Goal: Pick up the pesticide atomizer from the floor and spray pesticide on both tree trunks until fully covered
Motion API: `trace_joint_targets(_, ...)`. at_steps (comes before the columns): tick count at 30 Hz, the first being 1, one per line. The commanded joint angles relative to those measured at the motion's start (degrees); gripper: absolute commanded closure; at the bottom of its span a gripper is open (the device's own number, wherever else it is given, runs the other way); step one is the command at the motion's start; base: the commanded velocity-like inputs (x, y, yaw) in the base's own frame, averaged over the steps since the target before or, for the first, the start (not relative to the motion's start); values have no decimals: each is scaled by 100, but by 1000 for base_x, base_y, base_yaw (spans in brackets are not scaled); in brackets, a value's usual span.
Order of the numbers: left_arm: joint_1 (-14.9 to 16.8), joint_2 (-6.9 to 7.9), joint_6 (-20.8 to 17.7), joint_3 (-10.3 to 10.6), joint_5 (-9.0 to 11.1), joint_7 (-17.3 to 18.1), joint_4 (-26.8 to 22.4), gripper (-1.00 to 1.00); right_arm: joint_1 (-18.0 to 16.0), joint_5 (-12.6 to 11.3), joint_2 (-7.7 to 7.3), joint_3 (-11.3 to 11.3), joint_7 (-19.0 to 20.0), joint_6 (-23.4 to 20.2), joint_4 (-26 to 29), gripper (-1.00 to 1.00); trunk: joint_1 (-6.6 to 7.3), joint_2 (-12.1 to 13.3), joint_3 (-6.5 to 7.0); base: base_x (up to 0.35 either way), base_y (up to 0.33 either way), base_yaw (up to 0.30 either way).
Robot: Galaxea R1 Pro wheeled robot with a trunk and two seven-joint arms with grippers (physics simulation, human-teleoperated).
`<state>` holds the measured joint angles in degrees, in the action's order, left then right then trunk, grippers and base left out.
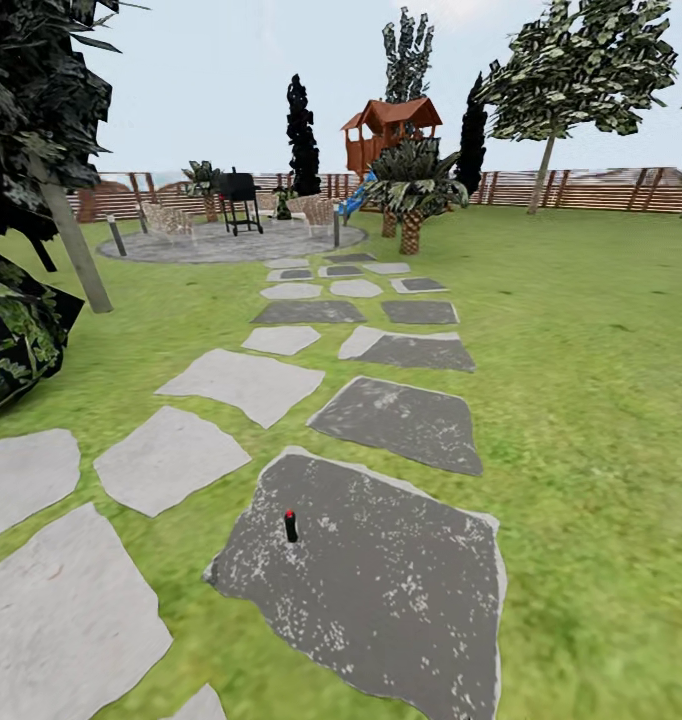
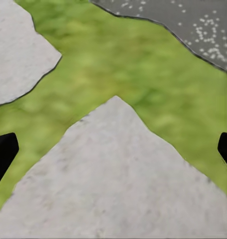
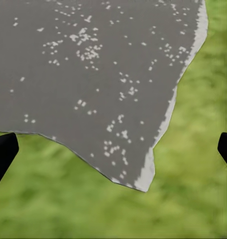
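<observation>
A path of grey stepping stones (image 1: pixel 401 420) runs up to a round paved patio (image 1: pixel 231 242) with a black grill (image 1: pixel 239 198) and wicker chairs (image 1: pixel 167 220). Behind stand a wooden playhouse (image 1: pixel 391 130) with a red roof, a short palm (image 1: pixel 413 190), and a slatted fence (image 1: pixel 601 190).

Pale paving slab (image 2: pixel 113 184) below wide-apart black jaws, grass (image 2: pixel 118 64) around it, dark speckled slab (image 2: pixel 193 25) beyond

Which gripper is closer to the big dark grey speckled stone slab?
Right. The right gripper hangs over the edge of the dark grey speckled slab; the left gripper over a pale grey slab, grass between.
</observation>
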<state>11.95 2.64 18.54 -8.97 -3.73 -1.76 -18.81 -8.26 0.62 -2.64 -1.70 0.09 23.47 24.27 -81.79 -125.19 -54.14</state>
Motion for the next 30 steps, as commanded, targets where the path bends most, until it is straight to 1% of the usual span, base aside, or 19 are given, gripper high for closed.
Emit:
trace_joint_targets(1,0,0,0,0,1,0,0,-100,0,0,0,1,0,0,0,-100,0,0,0,93,-99,88)
trace_joint_targets(14,0,0,4,-4,2,0,0,-100,0,-2,1,-5,-16,-1,2,-100,0,0,-25,91,-16,219)
trace_joint_targets(21,0,-11,8,2,-1,0,-2,-100,0,0,0,-10,-3,-4,2,-100,0,0,-28,76,0,38)
trace_joint_targets(23,0,-38,6,19,-11,7,-7,-100,0,0,0,-14,0,-4,8,-100,0,0,-28,14,0,3)
trace_joint_targets(27,16,-37,-54,-15,15,23,-24,-100,0,-7,-4,-26,-20,3,45,-100,0,0,-28,2,0,1)
trace_joint_targets(28,30,-39,-59,-17,20,29,-35,-100,-2,-8,-2,-28,-22,1,54,-100,0,0,-28,0,0,0)
trace_joint_targets(30,157,-44,-76,-21,27,44,-64,-100,-12,-10,-1,-30,-29,0,67,-100,0,0,-28,0,0,0)
